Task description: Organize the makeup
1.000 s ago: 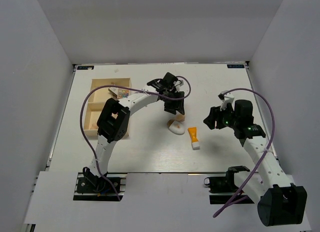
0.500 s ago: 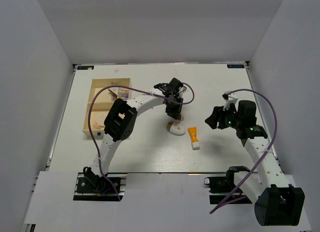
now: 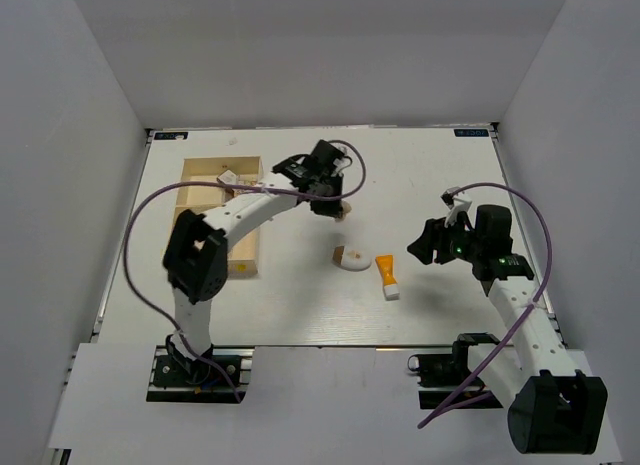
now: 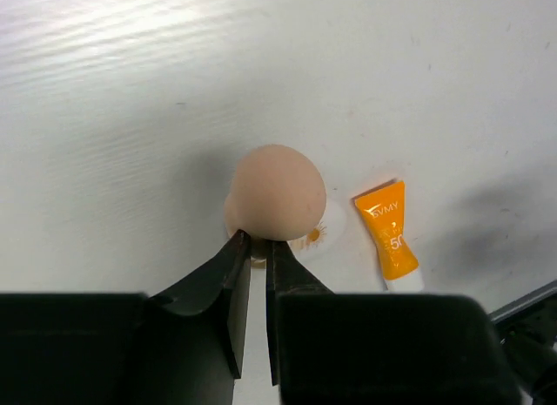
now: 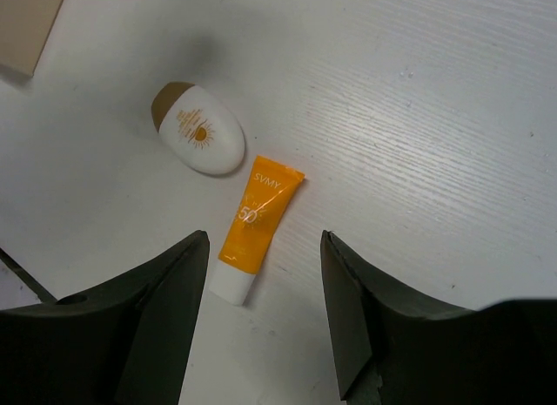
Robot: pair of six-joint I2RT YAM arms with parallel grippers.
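The left gripper (image 4: pixel 258 241) pinches the beige sponge (image 4: pixel 278 192) by its thin end, aloft near the centre of the table (image 3: pixel 300 300); so slight a hold may drop it short of the left-edge tray (image 3: pixel 200 162). The right gripper (image 5: pixel 261 246) hangs part open over the orange tube (image 5: pixel 254 224)

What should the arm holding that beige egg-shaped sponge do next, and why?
Probably swing left toward the light wooden compartment tray: the left gripper is shut on the beige egg-shaped sponge, held above the table, and the tray lies to its left.

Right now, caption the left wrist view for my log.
Left pincer grips the beige sponge; orange tube lies on the table.
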